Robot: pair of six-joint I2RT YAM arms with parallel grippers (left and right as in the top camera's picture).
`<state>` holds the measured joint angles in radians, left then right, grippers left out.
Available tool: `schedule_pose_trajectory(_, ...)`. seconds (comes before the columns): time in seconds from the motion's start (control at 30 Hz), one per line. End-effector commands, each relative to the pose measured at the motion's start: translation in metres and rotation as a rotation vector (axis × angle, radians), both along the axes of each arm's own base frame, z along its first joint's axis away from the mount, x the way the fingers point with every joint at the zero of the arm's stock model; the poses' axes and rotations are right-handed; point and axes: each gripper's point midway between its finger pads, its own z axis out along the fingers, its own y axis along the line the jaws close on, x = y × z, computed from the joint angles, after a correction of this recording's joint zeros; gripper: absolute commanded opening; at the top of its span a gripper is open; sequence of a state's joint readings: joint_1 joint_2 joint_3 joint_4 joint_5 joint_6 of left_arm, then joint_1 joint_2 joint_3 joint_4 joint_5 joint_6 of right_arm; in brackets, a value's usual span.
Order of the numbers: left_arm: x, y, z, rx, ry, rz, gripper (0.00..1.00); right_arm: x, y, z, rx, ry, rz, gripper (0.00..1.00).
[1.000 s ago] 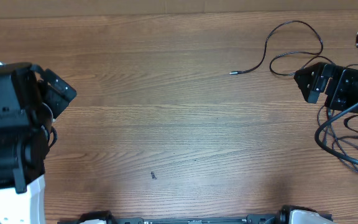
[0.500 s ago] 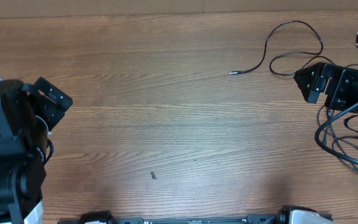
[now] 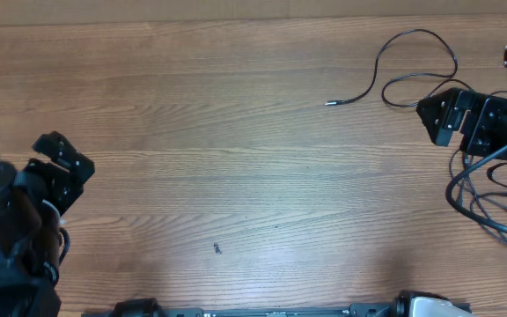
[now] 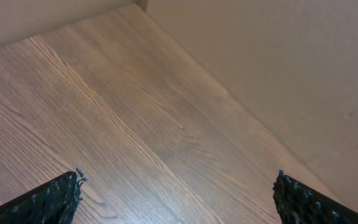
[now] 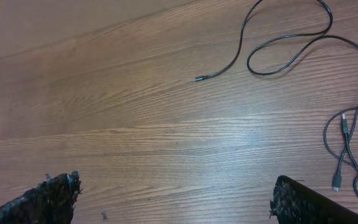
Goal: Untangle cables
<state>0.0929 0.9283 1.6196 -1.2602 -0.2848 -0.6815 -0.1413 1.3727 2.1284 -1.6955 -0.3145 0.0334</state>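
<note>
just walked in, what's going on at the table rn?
Nothing is being handled at the moment. The left gripper hangs over bare wood at the table's left side, fingers open and empty. The right gripper, also open and empty, sits at the right, next to the cables. One looped cable stretches toward mid-table; the others lie bunched by the right arm.

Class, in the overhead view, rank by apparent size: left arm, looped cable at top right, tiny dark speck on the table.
Largest to smallest:
1. left arm, likely enlarged by nearness to the camera
2. looped cable
3. dark speck
</note>
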Motion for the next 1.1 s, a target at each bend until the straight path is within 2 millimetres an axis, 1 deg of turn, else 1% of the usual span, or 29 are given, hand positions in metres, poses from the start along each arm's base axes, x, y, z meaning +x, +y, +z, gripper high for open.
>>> schedule_pose_trajectory(0.0, -0.007, 0.0, 0.01, -0.005, -0.04, 0.013, 1.0, 0.0, 0.002, 0.002, -0.003, -0.009, 0.012, 1.0)
schedule_pose_trajectory(0.1, -0.008, 0.0, 0.009, -0.005, -0.042, 0.013, 1.0, 0.0, 0.002, 0.002, -0.003, -0.009, 0.012, 1.0)
schedule_pose_trajectory(0.2, -0.008, 0.0, 0.001, -0.007, -0.023, 0.013, 1.0, 0.0, 0.002, 0.002, -0.003, -0.009, 0.012, 1.0)
schedule_pose_trajectory(0.3, -0.01, 0.0, -0.018, -0.01, 0.021, 0.013, 1.0, 0.0, 0.002, 0.002, -0.003, -0.009, 0.012, 1.0)
schedule_pose_trajectory(0.4, -0.013, 0.0, -0.049, -0.014, 0.065, 0.015, 0.99, 0.0, 0.002, 0.002, -0.003, -0.009, 0.012, 1.0)
schedule_pose_trajectory(0.47, -0.013, 0.0, -0.063, -0.015, 0.065, 0.015, 0.99, 0.0, 0.002, 0.002, -0.003, -0.009, 0.012, 1.0)
schedule_pose_trajectory(0.53, -0.011, -0.001, -0.08, -0.049, 0.027, 0.036, 1.0, 0.0, 0.002, 0.002, -0.003, -0.009, 0.012, 1.0)
schedule_pose_trajectory(0.6, -0.009, -0.001, -0.089, -0.094, -0.029, 0.061, 0.99, 0.0, 0.002, 0.002, -0.003, -0.009, 0.012, 1.0)
schedule_pose_trajectory(0.7, -0.005, -0.003, -0.096, -0.157, -0.136, 0.087, 1.0, 0.0, 0.002, 0.002, -0.003, -0.009, 0.012, 1.0)
schedule_pose_trajectory(0.8, 0.004, -0.01, -0.095, -0.179, -0.273, 0.035, 1.0, 0.0, 0.002, 0.002, -0.003, -0.009, 0.012, 1.0)
schedule_pose_trajectory(0.93, 0.007, -0.022, -0.094, -0.142, -0.418, -0.062, 1.0, 0.0, 0.002, 0.002, -0.003, -0.009, 0.012, 1.0)
schedule_pose_trajectory(1.07, 0.003, -0.025, -0.101, -0.102, -0.498, -0.097, 0.99, 0.0, 0.002, 0.002, -0.003, -0.009, 0.012, 1.0)
